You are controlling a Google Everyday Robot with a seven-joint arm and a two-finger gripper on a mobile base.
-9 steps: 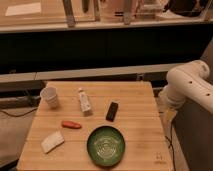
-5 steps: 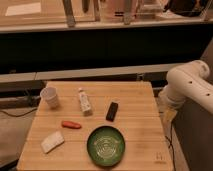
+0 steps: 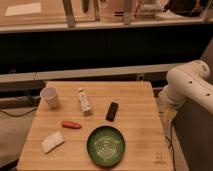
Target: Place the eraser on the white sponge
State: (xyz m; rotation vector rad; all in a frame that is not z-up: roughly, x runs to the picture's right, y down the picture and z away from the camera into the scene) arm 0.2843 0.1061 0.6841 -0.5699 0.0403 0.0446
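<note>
- Wooden slats make up the table (image 3: 135, 107) I am looking down on, and everything on it lies where it lay in the frames from just under a second ago.
- The eraser (image 3: 112, 111), a small black block, lies flat near the middle of the table, its long side running roughly away from me, and it has not shifted.
- The white sponge (image 3: 52, 141) sits flat near the front left corner, turned at a slant, well apart from the eraser, with nothing on top of it.
- An orange-red oblong thing (image 3: 71, 124) lies between the sponge and the eraser, nearer the sponge.
- A green plate (image 3: 106, 145) rests at the front edge, just in front of the eraser but not touching it.
- A white tube (image 3: 84, 100) lies to the left of the eraser, and a white cup (image 3: 49, 96) stands upright further left.
- The robot's white arm (image 3: 187, 85) juts in at the right, beside the table, posed as it was before.
- I cannot make out the gripper at the right edge of my view, so I cannot tell whether it is released or clenched.
</note>
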